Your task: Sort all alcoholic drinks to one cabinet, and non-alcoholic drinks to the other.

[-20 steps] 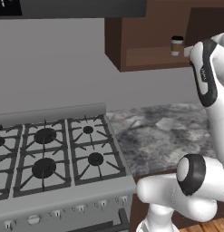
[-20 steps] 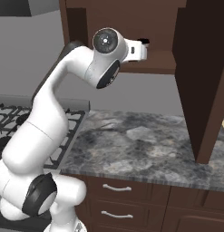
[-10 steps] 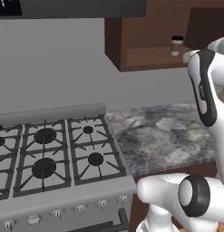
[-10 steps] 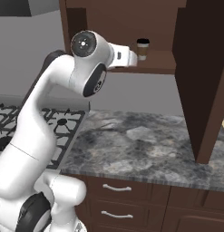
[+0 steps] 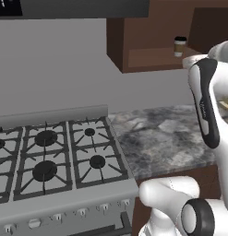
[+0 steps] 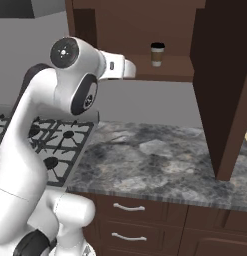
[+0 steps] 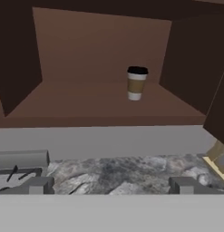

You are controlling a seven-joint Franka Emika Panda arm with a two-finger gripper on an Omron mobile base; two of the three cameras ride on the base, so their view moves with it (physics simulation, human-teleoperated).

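Note:
A tan paper coffee cup with a dark lid (image 7: 136, 83) stands upright on the floor board of the open dark brown wall cabinet (image 7: 81, 102). The cup (image 5: 179, 46) also shows in the left base view, and the cup (image 6: 157, 53) in the right base view. My gripper (image 7: 112, 186) is open, level with the cabinet's front edge and well back from the cup, with nothing between its fingertips (image 7: 38, 185). The cabinet's door (image 6: 225, 85) hangs open on the right.
A grey stone counter (image 6: 155, 160) runs below the cabinet, with a gas stove (image 5: 46, 156) to its left and drawers (image 6: 130, 207) beneath. A grey range hood (image 5: 83, 8) hangs above the stove. Something flat and tan (image 7: 216, 154) lies at the counter's right end.
My hand has drawn back from the cabinet, away from the coffee cup, which stays on the shelf. The jaws have stayed wide apart.

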